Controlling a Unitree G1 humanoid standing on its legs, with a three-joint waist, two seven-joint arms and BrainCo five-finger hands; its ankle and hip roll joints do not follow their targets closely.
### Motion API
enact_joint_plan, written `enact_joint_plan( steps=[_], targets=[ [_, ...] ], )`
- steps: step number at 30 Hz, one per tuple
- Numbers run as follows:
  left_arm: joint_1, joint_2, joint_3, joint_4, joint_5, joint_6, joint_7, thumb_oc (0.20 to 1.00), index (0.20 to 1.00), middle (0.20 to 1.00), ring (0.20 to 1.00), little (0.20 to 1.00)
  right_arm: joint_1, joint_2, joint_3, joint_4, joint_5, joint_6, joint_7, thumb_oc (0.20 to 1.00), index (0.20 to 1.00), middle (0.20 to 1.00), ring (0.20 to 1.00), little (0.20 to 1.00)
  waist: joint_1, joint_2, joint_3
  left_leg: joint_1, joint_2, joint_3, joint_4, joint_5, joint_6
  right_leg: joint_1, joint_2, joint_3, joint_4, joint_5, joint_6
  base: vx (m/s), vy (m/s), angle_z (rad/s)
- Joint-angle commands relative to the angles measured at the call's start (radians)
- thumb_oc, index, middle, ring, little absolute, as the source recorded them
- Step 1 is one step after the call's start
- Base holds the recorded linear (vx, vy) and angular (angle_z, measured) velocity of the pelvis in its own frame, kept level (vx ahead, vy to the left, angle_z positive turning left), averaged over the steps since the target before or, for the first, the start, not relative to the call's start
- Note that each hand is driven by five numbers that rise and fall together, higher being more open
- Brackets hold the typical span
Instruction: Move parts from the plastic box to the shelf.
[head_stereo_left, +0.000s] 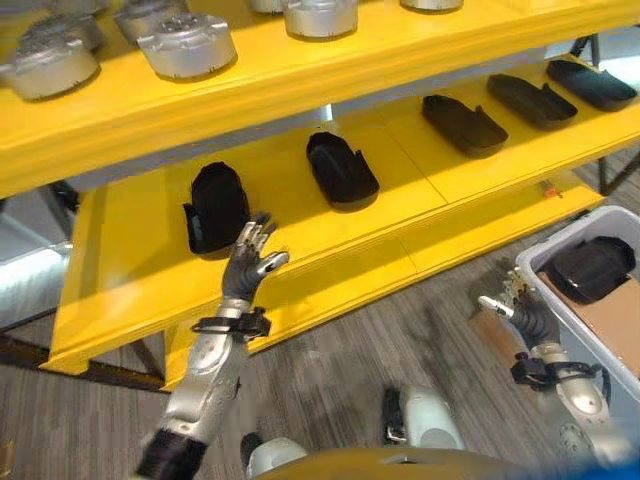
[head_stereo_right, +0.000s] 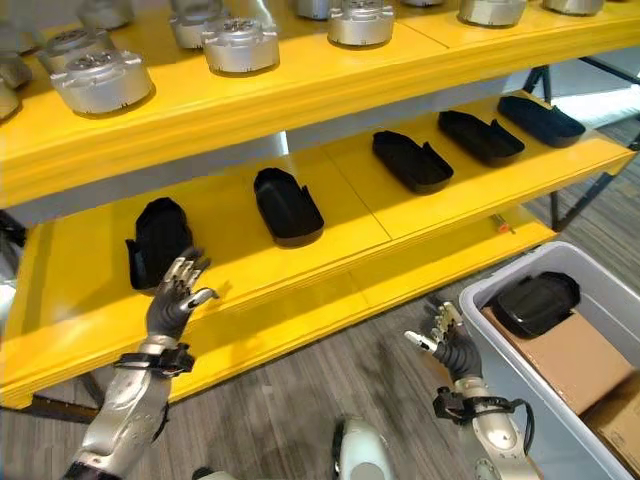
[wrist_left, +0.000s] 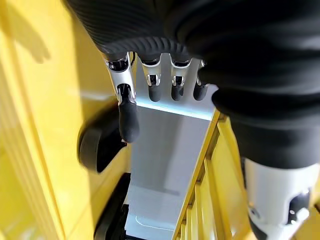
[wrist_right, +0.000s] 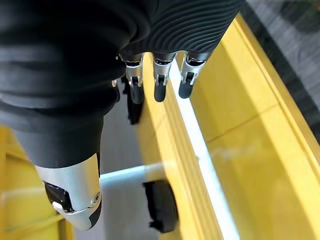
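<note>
Yellow shelf (head_stereo_left: 330, 260) at 12 o'clock, both my left hand (head_stereo_left: 250, 262) and right hand (head_stereo_right: 447, 338) released and empty, so I risk nudging the black part (head_stereo_left: 216, 207) beside my left fingers

We see two silver-grey arms, each ending in a hand of silver fingers with dark rounded tips: the left hand (head_stereo_left: 252, 262) and the right hand (head_stereo_left: 522, 310). A black band clamps around each wrist, and up close a dark ribbed cover wraps the back of each hand and its wrist. Below the cover, the thumb shows a smooth silver casing with a small dark inset.
</note>
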Motion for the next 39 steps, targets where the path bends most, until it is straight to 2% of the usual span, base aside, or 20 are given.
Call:
enact_joint_plan(
  steps=[1,3,4,6,7,10,16,19,28,30,31,32,34,35,37,38,39],
  targets=[
    [0.042,0.034,0.115,-0.081,0.048,-0.051,-0.015,1.000,1.000,1.000,1.000,1.000,-0.052,0.034,-0.003,-0.072,-0.011,-0.037,0.012,1.000,1.000,1.000,1.000,1.000,0.056,-0.047,0.030,-0.089,-0.248,-0.364,-0.049,-0.160,0.125,0.235,0.035,0.084,-0.291,0.161,0.040,0.16,-0.016,-0.89],
    [0.066,0.031,0.138,-0.096,0.062,-0.057,-0.018,1.000,1.000,1.000,1.000,1.000,-0.082,0.038,0.014,-0.048,-0.014,-0.036,0.023,1.000,1.000,1.000,1.000,1.000,0.087,-0.061,0.023,-0.126,-0.339,-0.498,-0.064,-0.159,0.138,0.244,0.056,0.147,-0.337,0.196,0.048,0.14,-0.030,-1.93],
    [0.088,0.029,0.158,-0.103,0.070,-0.065,-0.019,1.000,1.000,1.000,1.000,1.000,-0.114,0.041,0.031,-0.025,-0.017,-0.032,0.034,1.000,1.000,1.000,1.000,1.000,0.111,-0.065,0.017,-0.142,-0.397,-0.586,-0.076,-0.156,0.150,0.242,0.081,0.203,-0.364,0.218,0.055,0.11,-0.003,-1.71],
    [0.121,0.026,0.181,-0.115,0.063,-0.068,-0.023,1.000,1.000,1.000,1.000,1.000,-0.126,0.051,0.058,-0.028,-0.010,-0.022,0.056,1.000,1.000,1.000,1.000,1.000,0.130,-0.071,0.006,-0.118,-0.423,-0.647,-0.079,-0.178,0.172,0.239,0.100,0.273,-0.376,0.235,0.056,0.08,0.035,-1.27],
    [0.122,0.026,0.182,-0.116,0.063,-0.068,-0.023,1.000,1.000,1.000,1.000,1.000,-0.125,0.051,0.059,-0.028,-0.010,-0.021,0.056,1.000,1.000,1.000,1.000,1.000,0.133,-0.072,0.007,-0.115,-0.423,-0.643,-0.080,-0.179,0.173,0.241,0.100,0.277,-0.376,0.236,0.056,0.07,0.071,-2.07],
    [0.139,0.016,0.181,-0.118,0.050,-0.068,-0.040,1.000,1.000,1.000,1.000,1.000,-0.108,0.062,0.069,-0.037,0.001,-0.001,0.078,1.000,1.000,1.000,1.000,1.000,0.126,-0.069,-0.026,-0.064,-0.399,-0.572,-0.137,-0.174,0.188,0.256,0.105,0.317,-0.403,0.253,0.068,0.12,0.117,-0.84],
    [0.168,0.024,0.196,-0.125,0.047,-0.061,-0.026,1.000,1.000,1.000,1.000,1.000,-0.103,0.082,0.108,-0.034,0.022,0.026,0.093,1.000,1.000,1.000,1.000,1.000,0.111,-0.068,-0.065,0.004,-0.385,-0.471,-0.174,-0.198,0.218,0.271,0.102,0.392,-0.424,0.280,0.090,0.08,0.108,-0.62],
    [0.171,0.022,0.198,-0.126,0.050,-0.059,-0.019,1.000,1.000,1.000,1.000,1.000,-0.108,0.085,0.130,-0.043,0.031,0.036,0.096,1.000,1.000,1.000,1.000,1.000,0.108,-0.069,-0.075,0.011,-0.382,-0.437,-0.174,-0.211,0.221,0.263,0.102,0.424,-0.430,0.291,0.100,0.02,0.081,-0.42],
    [0.161,0.025,0.193,-0.128,0.062,-0.058,-0.003,1.000,1.000,1.000,1.000,1.000,-0.138,0.091,0.161,-0.041,0.040,0.040,0.084,1.000,1.000,1.000,1.000,1.000,0.100,-0.066,-0.072,0.032,-0.383,-0.389,-0.170,-0.237,0.237,0.255,0.099,0.465,-0.422,0.293,0.115,0.01,0.056,-0.19],
    [0.143,0.035,0.192,-0.127,0.061,-0.057,0.009,1.000,1.000,1.000,1.000,1.000,-0.162,0.092,0.171,-0.040,0.038,0.038,0.079,1.000,1.000,1.000,1.000,1.000,0.103,-0.062,-0.048,0.024,-0.386,-0.377,-0.139,-0.258,0.250,0.204,0.111,0.471,-0.313,0.269,0.118,-0.12,0.067,-0.34],
    [0.104,0.055,0.194,-0.127,0.079,-0.062,0.032,1.000,1.000,1.000,1.000,1.000,-0.210,0.102,0.203,-0.042,0.029,0.039,0.070,1.000,1.000,1.000,1.000,1.000,0.102,-0.062,0.021,0.001,-0.383,-0.355,-0.051,-0.304,0.268,0.076,0.121,0.425,-0.066,0.289,0.180,-0.19,0.045,-0.53],
    [0.103,0.055,0.194,-0.127,0.080,-0.062,0.033,1.000,1.000,1.000,1.000,1.000,-0.212,0.103,0.203,-0.041,0.029,0.038,0.070,1.000,1.000,1.000,1.000,1.000,0.103,-0.063,0.022,-0.003,-0.385,-0.354,-0.045,-0.306,0.268,0.071,0.120,0.426,-0.057,0.285,0.181,-0.17,0.036,-0.63],
    [0.082,0.061,0.190,-0.130,0.084,-0.062,0.046,1.000,1.000,1.000,1.000,1.000,-0.232,0.108,0.217,-0.046,0.024,0.038,0.064,1.000,1.000,1.000,1.000,1.000,0.103,-0.063,0.060,-0.004,-0.386,-0.332,0.032,-0.357,0.273,0.009,0.076,0.340,0.049,0.313,0.203,0.00,0.034,-0.43],
    [0.071,0.061,0.190,-0.131,0.084,-0.061,0.050,1.000,1.000,1.000,1.000,1.000,-0.244,0.114,0.223,-0.047,0.027,0.039,0.058,1.000,1.000,1.000,1.000,1.000,0.102,-0.059,0.076,-0.003,-0.389,-0.314,0.078,-0.392,0.274,-0.012,0.033,0.300,0.053,0.319,0.193,0.05,0.030,-0.33],
    [0.055,0.052,0.183,-0.124,0.069,-0.064,0.058,1.000,1.000,1.000,1.000,1.000,-0.284,0.114,0.243,-0.036,0.028,0.038,0.045,1.000,1.000,1.000,1.000,1.000,0.103,-0.044,0.104,0.008,-0.374,-0.279,0.145,-0.451,0.268,-0.054,-0.047,0.253,-0.027,0.292,0.152,0.11,-0.035,-0.45],
    [0.050,0.045,0.186,-0.124,0.065,-0.067,0.063,1.000,1.000,1.000,1.000,1.000,-0.301,0.111,0.246,-0.024,0.021,0.037,0.034,1.000,1.000,1.000,1.000,1.000,0.110,-0.037,0.129,0.017,-0.361,-0.264,0.188,-0.490,0.261,-0.077,-0.114,0.230,-0.104,0.313,0.151,0.15,-0.085,-0.56],
    [0.055,0.039,0.184,-0.118,0.060,-0.068,0.065,1.000,1.000,1.000,1.000,1.000,-0.302,0.108,0.251,-0.025,0.014,0.039,0.027,1.000,1.000,1.000,1.000,1.000,0.112,-0.037,0.138,0.021,-0.356,-0.258,0.204,-0.497,0.258,-0.074,-0.142,0.225,-0.121,0.335,0.151,0.18,-0.141,-0.65]
  ],
)
